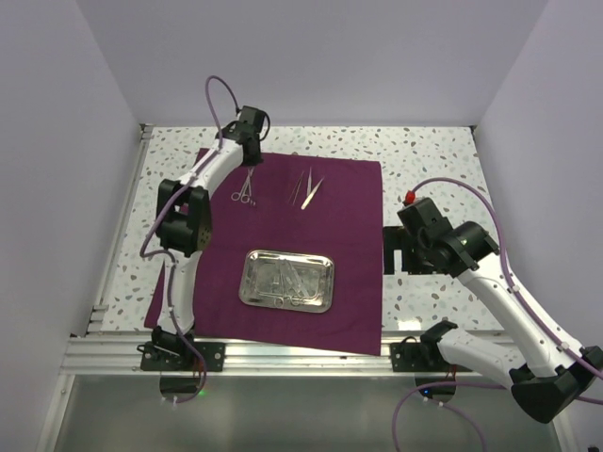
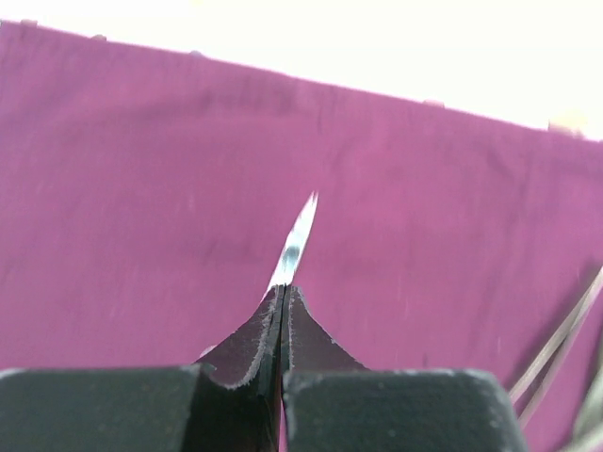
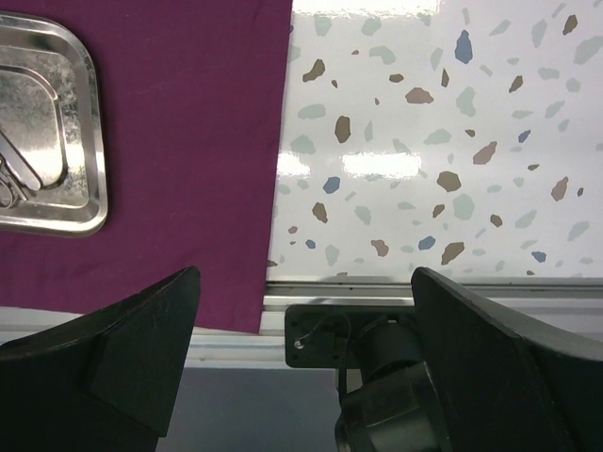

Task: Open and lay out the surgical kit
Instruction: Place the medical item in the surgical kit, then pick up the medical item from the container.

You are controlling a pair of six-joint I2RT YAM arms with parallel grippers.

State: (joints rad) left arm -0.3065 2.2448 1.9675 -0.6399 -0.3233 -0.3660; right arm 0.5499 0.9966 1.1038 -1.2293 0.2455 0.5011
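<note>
The dark purple cloth (image 1: 350,235) lies spread flat on the table. A shiny steel tray (image 1: 249,282) sits on its near middle with thin instruments (image 1: 287,280) inside. Two tweezers (image 1: 308,189) lie on the far part of the cloth. My left gripper (image 1: 251,158) is shut on a ring-handled instrument (image 1: 245,191) near its tip, rings toward me. In the left wrist view the silver tip (image 2: 296,240) sticks out past the closed gripper (image 2: 285,290) over the cloth (image 2: 141,188). My right gripper (image 3: 306,273) is open, holding nothing, above the cloth's right edge (image 3: 188,141), with the tray (image 3: 57,218) at left.
Speckled white tabletop (image 1: 424,160) lies right of the cloth. An aluminium rail (image 1: 301,353) runs along the near edge and carries both arm bases. White walls enclose the left, right and far sides. The tweezers (image 2: 562,334) show blurred at the left wrist view's right edge.
</note>
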